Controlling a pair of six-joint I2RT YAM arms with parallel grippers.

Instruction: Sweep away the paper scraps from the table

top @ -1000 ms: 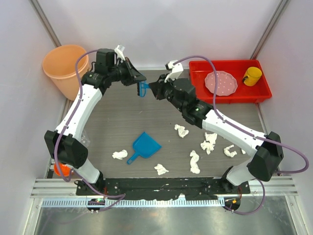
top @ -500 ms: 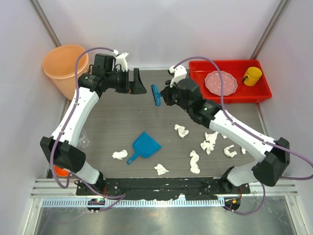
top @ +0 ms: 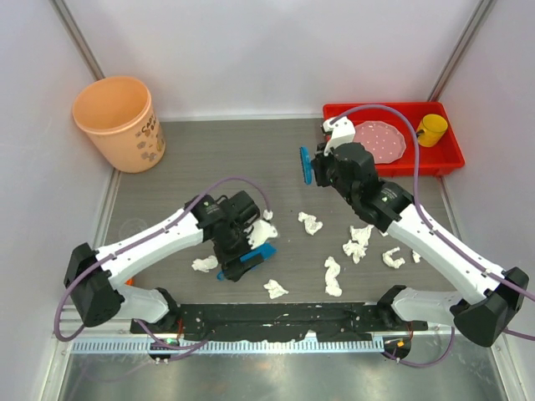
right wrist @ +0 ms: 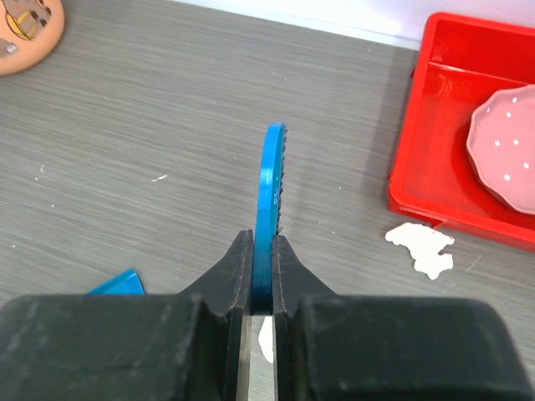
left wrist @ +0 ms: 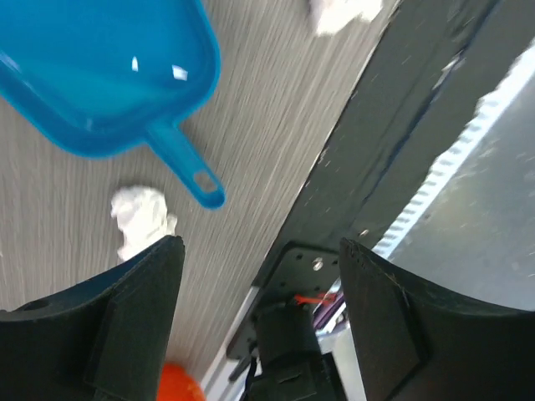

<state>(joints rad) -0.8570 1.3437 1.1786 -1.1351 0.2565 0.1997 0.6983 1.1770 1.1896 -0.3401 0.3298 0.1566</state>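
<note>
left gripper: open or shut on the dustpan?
Open. In the left wrist view the left gripper has jaws wide apart, nothing between them; the blue dustpan lies beyond, ungripped.

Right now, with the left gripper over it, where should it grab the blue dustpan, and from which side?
Probably the handle, the narrow stem behind the wide scoop, from straight above with jaws across its width. The dustpan lies flat on the table, its scoop too broad for the open left gripper. A paper scrap sits beside the handle.

Pale, evenly lit walls (top: 276, 50) meet at slanting grey corner posts (top: 79, 38).
</note>
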